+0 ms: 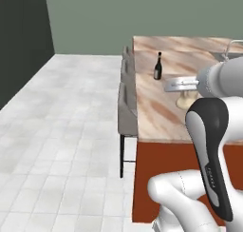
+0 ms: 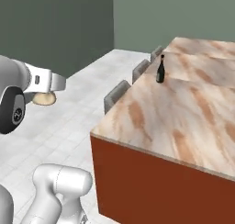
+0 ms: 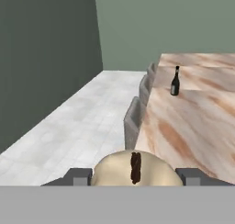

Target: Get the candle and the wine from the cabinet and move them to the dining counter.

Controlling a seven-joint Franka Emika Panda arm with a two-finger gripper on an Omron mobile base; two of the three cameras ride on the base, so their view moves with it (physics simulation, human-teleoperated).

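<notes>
While your tool (image 3: 135, 181) carries the candle (image 3: 134, 169) between its 2 fingers (image 3: 79, 176), jaws parted about halfway around the cream body, you see the dark wick pointing up in the hand view. In the right base view the candle (image 1: 186, 101) hangs over the floor beside the dining counter (image 1: 156, 117), clear of the marble. You find the wine (image 1: 158, 66) standing upright on the counter near its stool-side edge, toward the far end, well apart from the candle. Grey stools (image 1: 126, 113) line that edge over the pale tiled floor (image 1: 61, 131).
</notes>
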